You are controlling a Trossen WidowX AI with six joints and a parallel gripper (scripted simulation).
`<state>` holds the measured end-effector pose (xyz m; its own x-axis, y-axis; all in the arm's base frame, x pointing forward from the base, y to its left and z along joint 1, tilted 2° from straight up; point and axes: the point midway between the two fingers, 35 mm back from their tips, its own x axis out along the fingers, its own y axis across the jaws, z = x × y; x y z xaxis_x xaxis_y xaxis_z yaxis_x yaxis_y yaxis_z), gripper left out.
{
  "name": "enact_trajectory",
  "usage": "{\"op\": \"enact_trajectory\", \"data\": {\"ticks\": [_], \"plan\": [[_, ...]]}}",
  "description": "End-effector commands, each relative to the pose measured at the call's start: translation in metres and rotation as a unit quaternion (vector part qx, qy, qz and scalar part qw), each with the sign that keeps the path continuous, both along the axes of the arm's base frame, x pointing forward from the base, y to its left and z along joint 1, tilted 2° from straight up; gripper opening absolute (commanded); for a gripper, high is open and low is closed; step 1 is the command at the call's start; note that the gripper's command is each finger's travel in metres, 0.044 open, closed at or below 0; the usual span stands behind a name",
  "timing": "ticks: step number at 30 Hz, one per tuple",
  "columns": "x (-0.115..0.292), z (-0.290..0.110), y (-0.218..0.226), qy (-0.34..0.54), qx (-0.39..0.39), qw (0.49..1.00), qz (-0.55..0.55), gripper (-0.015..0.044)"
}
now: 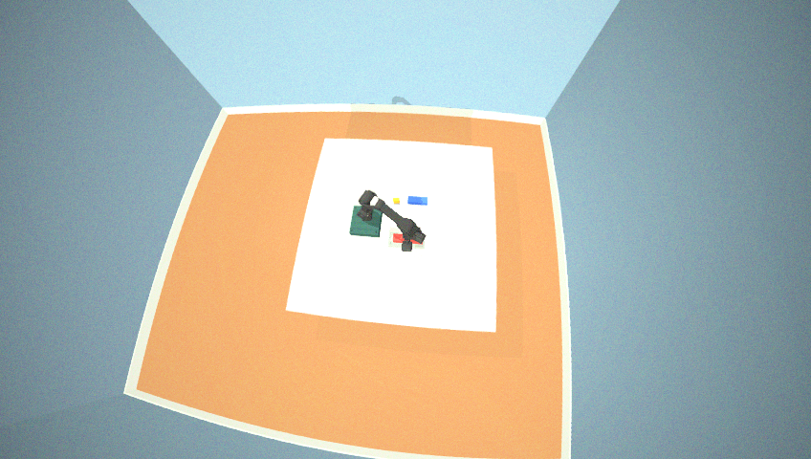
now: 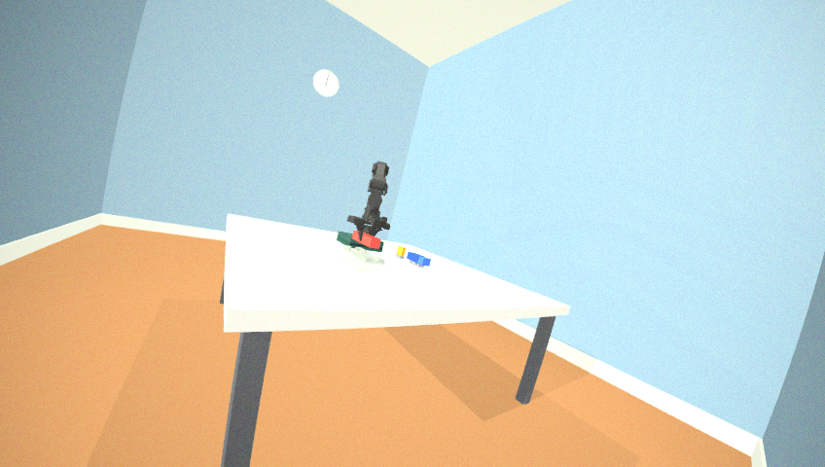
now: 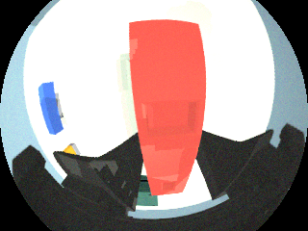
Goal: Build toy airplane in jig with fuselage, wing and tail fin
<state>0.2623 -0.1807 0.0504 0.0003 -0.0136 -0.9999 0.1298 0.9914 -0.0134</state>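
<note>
Wrist view was filled by the red fuselage (image 3: 168, 110), long axis running away from the camera, clamped between the dark fingers of the gripper (image 3: 169, 183). A pale strip of the jig cradle (image 3: 126, 71) showed just past the fuselage's left edge, so the part hung over the jig; whether it touched the cradle could not be told from this angle. A square recess showed on the fuselage's upper face.

Top view had the arm reaching from its dark green base plate (image 1: 357, 229) out across the white table (image 1: 398, 284), gripper (image 1: 407, 241) low over the pale jig (image 1: 420, 245), with red fuselage (image 1: 398, 237) partly hidden beneath the wrist.

Exterior view showed the fuselage (image 2: 368, 241) gripped at its middle, roughly level, directly above the translucent jig (image 2: 370, 258).

The blue wing (image 1: 417, 200) lay flat on the table, well apart from the jig, with the small yellow tail fin (image 1: 396, 200) just beside it. Both also appeared at the left edge of the wrist view: wing (image 3: 50, 107), fin (image 3: 69, 149).
</note>
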Motion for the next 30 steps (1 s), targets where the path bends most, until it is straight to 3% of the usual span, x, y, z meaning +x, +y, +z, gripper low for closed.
{"op": "enact_trajectory", "data": {"ticks": [1,30], "plan": [[0.000,0.000,-0.001,0.001,-0.003,1.000,0.002,0.0196],[0.000,-0.040,-0.003,0.001,-0.003,1.000,0.002,0.0196]]}}
